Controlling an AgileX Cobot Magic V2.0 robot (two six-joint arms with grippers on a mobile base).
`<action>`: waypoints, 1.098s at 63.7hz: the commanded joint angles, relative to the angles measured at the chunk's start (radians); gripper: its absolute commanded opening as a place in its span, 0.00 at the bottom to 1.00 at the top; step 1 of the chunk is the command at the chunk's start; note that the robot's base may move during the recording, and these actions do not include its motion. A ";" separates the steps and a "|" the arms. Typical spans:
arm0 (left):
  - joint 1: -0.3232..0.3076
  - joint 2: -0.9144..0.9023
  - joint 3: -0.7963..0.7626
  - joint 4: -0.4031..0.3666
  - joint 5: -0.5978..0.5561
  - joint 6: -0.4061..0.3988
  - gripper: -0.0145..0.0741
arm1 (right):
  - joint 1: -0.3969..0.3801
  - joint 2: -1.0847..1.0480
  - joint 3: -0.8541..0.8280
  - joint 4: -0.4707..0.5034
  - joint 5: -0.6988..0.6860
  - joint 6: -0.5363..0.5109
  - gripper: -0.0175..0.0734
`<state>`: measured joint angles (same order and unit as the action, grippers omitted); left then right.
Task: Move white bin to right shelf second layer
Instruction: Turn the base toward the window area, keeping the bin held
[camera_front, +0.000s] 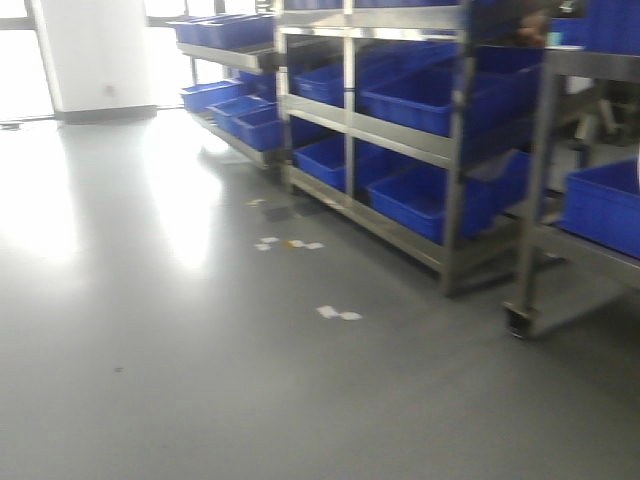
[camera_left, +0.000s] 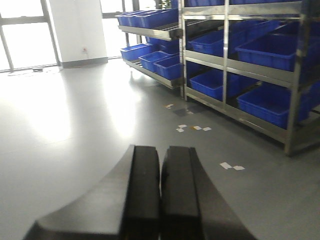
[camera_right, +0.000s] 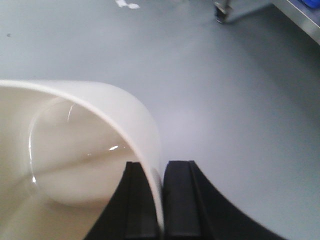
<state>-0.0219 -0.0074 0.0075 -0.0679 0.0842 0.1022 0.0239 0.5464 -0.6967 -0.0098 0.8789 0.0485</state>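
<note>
Right wrist view: the white bin (camera_right: 95, 105) is held above the grey floor (camera_right: 240, 115), its open mouth turned toward the camera and its glossy interior visible. One side wall of the bin is pinched between the two dark fingers of the right end effector (camera_right: 156, 167), one finger inside the rim and one outside. A castor (camera_right: 222, 11) is seen at the upper edge.

Left wrist view: the left end effector (camera_left: 161, 150) is shown with its fingers pressed together and nothing between them.

Front view: blue crates (camera_front: 420, 95) are stored on several levels of a steel rack (camera_front: 461, 150). A steel cart (camera_front: 540, 180) on castors stands beside it, and white marks (camera_front: 338, 314) are scattered on the floor.
</note>
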 joint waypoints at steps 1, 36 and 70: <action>0.000 -0.016 0.037 -0.006 -0.084 -0.003 0.26 | -0.005 0.001 -0.028 0.001 -0.086 -0.003 0.25; 0.000 -0.016 0.037 -0.006 -0.084 -0.003 0.26 | -0.005 0.001 -0.028 0.001 -0.086 -0.003 0.25; 0.000 -0.016 0.037 -0.006 -0.084 -0.003 0.26 | -0.005 0.001 -0.028 0.001 -0.086 -0.003 0.25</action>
<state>-0.0219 -0.0074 0.0075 -0.0679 0.0842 0.1022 0.0239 0.5464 -0.6967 -0.0098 0.8789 0.0485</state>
